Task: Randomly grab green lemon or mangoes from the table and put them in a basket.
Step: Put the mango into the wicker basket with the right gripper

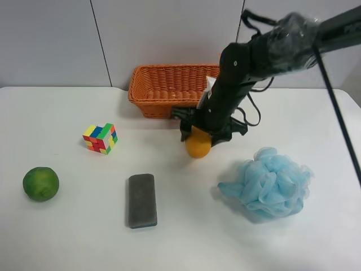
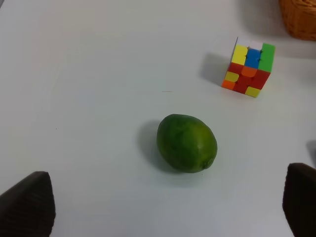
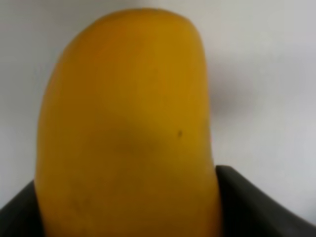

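The high view shows one of each thing on the large white flat table [image 1: 67, 237]. One round dark-green lemon [image 1: 40, 183] lies alone at the near left. One rectangular orange-brown woven wicker basket [image 1: 163, 90] sits at the far middle. One colourful puzzle cube [image 1: 100, 138] is between the two. One flat dark-grey block [image 1: 142, 200] lies in the near middle, and one fluffy light-blue bath puff [image 1: 268, 183] is at the right. One arm is in view. Its black right gripper [image 1: 200, 137] points down just in front of the basket, with one smooth orange-yellow mango [image 1: 198, 147] sticking out below its fingers.

In the right wrist view, the mango [image 3: 128, 123] fills most of the picture. The right gripper [image 3: 131, 212] has a dark finger [image 3: 247, 207] on each side, pinching the mango. I cannot tell if the mango touches the table.

In the left wrist view, the left gripper [image 2: 165, 197] has its two fingers [image 2: 29, 205] spread wide and holds nothing. The lemon [image 2: 186, 143] lies on the table [image 2: 89, 74], a bit beyond the fingers and between them. The cube [image 2: 248, 69] is farther off, and a corner of the basket [image 2: 298, 19] shows.
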`<state>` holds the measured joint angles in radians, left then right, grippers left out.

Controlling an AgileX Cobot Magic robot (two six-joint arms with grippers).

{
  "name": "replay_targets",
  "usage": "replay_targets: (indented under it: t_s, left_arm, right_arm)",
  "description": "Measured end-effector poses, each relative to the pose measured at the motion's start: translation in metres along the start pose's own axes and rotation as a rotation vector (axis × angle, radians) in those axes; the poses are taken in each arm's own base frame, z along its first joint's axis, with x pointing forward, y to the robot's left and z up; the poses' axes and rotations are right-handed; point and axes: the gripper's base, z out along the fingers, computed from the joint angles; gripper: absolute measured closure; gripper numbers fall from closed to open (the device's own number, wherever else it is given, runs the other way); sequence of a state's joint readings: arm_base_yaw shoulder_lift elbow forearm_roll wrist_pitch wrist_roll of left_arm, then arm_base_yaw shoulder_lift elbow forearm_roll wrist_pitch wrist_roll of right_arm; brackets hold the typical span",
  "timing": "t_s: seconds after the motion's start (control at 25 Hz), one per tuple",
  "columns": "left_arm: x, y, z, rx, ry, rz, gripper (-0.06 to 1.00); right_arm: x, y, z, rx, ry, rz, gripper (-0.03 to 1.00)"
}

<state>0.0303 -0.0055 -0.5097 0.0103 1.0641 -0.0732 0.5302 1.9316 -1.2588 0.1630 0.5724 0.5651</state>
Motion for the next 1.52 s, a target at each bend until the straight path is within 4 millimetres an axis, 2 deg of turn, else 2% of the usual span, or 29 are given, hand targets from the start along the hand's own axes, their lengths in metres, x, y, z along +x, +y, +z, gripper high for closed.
replay_targets:
  t_s: [0.24,0.36,0.44,0.56,0.64,0.92,1.16,1.28,1.52]
  left_arm:
    - [0.0,0.0,0.0,0.0,0.0,0.0,0.04]
    - [0.0,0.0,0.0,0.0,0.0,0.0,0.04]
    - [0.0,0.0,0.0,0.0,0.0,0.0,0.04]
    - [0.0,0.0,0.0,0.0,0.0,0.0,0.04]
    - [0.0,0.0,0.0,0.0,0.0,0.0,0.04]
    - [0.0,0.0,0.0,0.0,0.0,0.0,0.04]
    - [0.0,0.0,0.0,0.0,0.0,0.001,0.04]
    - [0.0,0.0,0.0,0.0,0.0,0.001,0.04]
    - [0.0,0.0,0.0,0.0,0.0,0.001,0.04]
  right_arm:
    - [-0.032,0.038,-0.095,-0.16,-0.262,-0.095,0.33]
    - [-0.053,0.046,-0.119,-0.152,-0.391,-0.164,0.33]
    - [-0.066,0.044,-0.123,-0.12,-0.445,-0.181,0.33]
    - [-0.082,0.036,-0.116,-0.057,-0.509,-0.219,0.33]
    - [-0.088,0.031,-0.103,-0.018,-0.524,-0.241,0.33]
    - [-0.099,0.016,-0.041,0.125,-0.516,-0.316,0.33]
    - [-0.102,0.008,0.006,0.152,-0.534,-0.318,0.33]
    - [-0.102,0.006,0.016,0.153,-0.541,-0.303,0.33]
    - [-0.105,0.003,0.017,0.155,-0.549,-0.295,0.33]
